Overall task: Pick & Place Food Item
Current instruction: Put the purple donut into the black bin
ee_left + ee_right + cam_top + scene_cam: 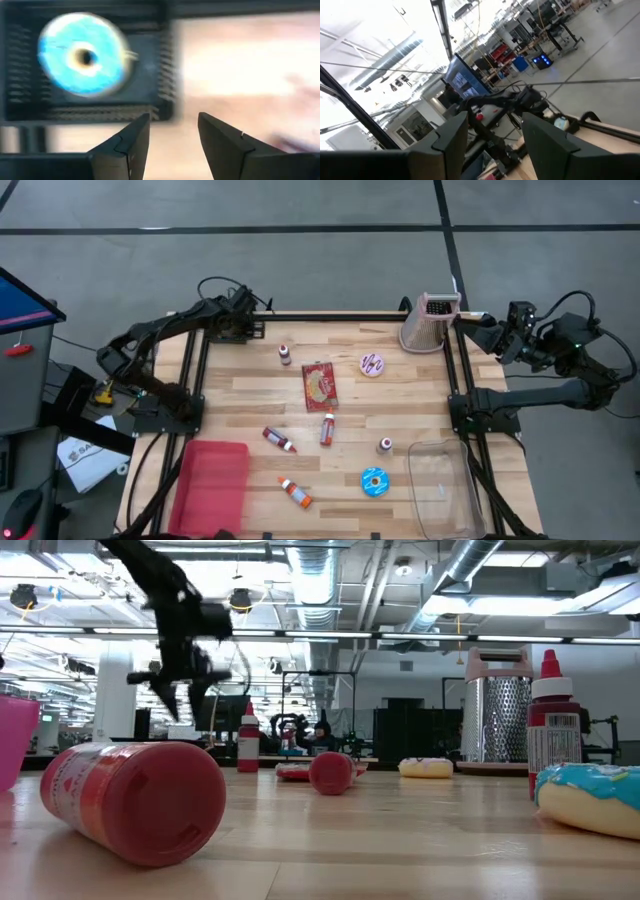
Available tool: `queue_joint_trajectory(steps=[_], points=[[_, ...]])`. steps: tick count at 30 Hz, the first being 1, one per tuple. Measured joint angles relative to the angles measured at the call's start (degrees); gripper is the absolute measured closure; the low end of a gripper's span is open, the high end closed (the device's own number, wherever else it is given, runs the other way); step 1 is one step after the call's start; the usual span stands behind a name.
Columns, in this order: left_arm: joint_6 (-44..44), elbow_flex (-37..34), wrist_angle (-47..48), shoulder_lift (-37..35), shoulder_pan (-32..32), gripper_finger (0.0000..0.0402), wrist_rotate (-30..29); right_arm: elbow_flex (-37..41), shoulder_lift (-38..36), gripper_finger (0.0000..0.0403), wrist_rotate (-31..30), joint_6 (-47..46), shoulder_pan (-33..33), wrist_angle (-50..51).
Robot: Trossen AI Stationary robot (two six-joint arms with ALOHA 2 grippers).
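My left gripper [250, 326] [185, 702] hangs open over the table's far left corner, fingers pointing down and nothing between them [172, 145]. Its wrist view shows a blurred blue ring-shaped donut [82, 54] lying on a dark frame beyond the fingertips. On the wood lie a pink-iced donut [373, 364], a second blue donut [375, 481] [590, 795] and a red food packet [320, 386]. My right gripper [476, 319] [492, 145] waits open, raised beside the far right corner and aimed out into the room.
Several red-capped bottles lie or stand about mid-table [279, 439] [327, 428] [296, 493] [285, 354]. A metal grater [430, 322] stands far right. A red tray [212, 485] sits near left and a clear bin [440, 485] near right.
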State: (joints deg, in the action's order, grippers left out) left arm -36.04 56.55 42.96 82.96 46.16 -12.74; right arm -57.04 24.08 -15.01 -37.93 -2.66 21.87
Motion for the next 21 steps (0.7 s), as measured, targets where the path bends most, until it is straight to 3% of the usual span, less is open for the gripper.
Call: queue_joint_trajectory(steps=[5,12,17,21], points=[[3.1,0.0,-0.5,-10.0,-10.4,0.0238,7.3,0.0,0.0,0.0223,0.0,1.2,0.0,-1.8],[6.7,0.0,-0.1,-21.5,-31.3,0.0238,8.2,0.0,0.0,0.0223,0.0,1.5,0.0,-1.9],[13.7,-0.1,0.6,-21.9,-47.5,0.0238,6.6,0.0,0.0,0.0223,0.0,2.6,0.0,-3.3],[17.1,-0.1,-0.9,-17.4,-55.7,0.0238,5.1,0.0,0.0,0.0223,0.0,2.3,0.0,-3.2]])
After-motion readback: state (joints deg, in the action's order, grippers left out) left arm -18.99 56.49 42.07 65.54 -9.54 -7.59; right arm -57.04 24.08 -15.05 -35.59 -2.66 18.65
